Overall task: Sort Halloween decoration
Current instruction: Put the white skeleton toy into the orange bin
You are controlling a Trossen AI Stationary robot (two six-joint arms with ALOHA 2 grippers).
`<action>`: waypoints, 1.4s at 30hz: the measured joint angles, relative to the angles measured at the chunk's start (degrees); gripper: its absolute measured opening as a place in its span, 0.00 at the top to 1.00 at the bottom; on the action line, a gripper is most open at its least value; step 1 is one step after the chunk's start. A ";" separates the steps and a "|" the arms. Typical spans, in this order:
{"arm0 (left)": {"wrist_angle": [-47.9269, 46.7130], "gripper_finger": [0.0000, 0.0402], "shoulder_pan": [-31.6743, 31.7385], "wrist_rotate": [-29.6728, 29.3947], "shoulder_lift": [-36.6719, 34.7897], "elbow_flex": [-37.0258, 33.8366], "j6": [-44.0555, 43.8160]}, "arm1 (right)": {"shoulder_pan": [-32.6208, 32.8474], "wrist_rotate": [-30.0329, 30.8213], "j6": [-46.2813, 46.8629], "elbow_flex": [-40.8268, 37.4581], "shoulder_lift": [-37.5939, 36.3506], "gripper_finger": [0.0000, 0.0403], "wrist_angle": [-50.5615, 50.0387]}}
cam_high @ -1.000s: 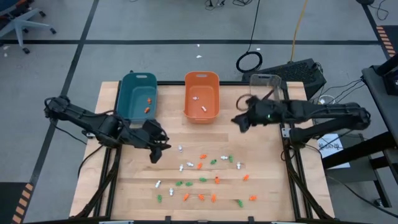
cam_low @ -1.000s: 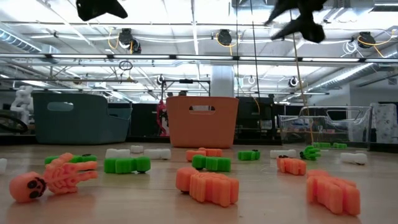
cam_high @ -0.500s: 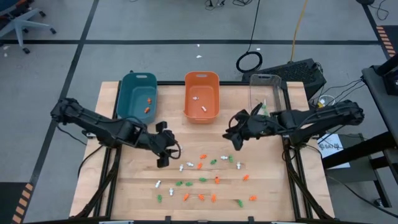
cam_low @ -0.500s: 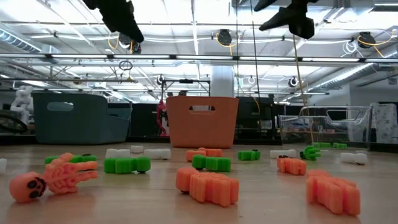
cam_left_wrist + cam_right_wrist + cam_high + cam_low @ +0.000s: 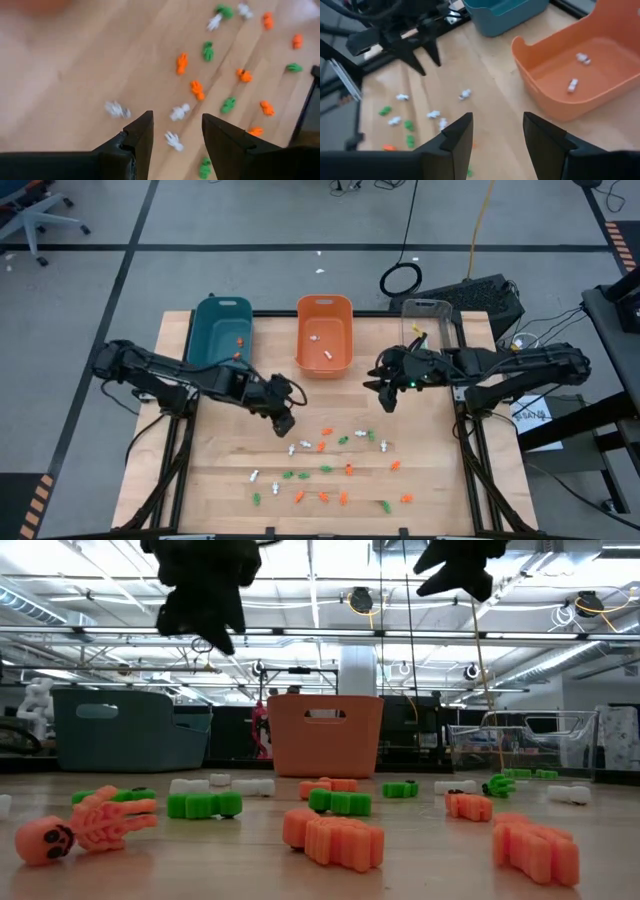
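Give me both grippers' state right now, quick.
Left gripper: open, empty, above the scattered trinkets.
Right gripper: open, empty, near the orange bin.

left gripper (image 5: 284, 420) open, right gripper (image 5: 386, 396) open, both raised

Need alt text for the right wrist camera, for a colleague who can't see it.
The right tool, open and empty, hangs over the wooden table beside an orange bin holding two white trinkets. Beyond it, white and green trinkets lie scattered, with the left tool above them and a teal bin behind.

Orange, white, green trinkets (image 5: 330, 468)
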 joint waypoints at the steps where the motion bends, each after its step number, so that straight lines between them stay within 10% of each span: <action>1: 0.01 0.58 -0.50 0.46 1.04 0.00 -2.99 | -0.48 -0.03 -1.35 0.00 -0.02 0.61 -0.24; 19: 0.42 0.58 -12.07 -1.24 14.77 0.00 -46.70 | -5.78 -7.71 1.10 0.00 -0.02 0.61 -7.06; 42: 3.58 0.58 -13.75 -10.39 20.55 0.00 -50.93 | -5.43 -16.73 15.89 0.00 0.04 0.61 2.06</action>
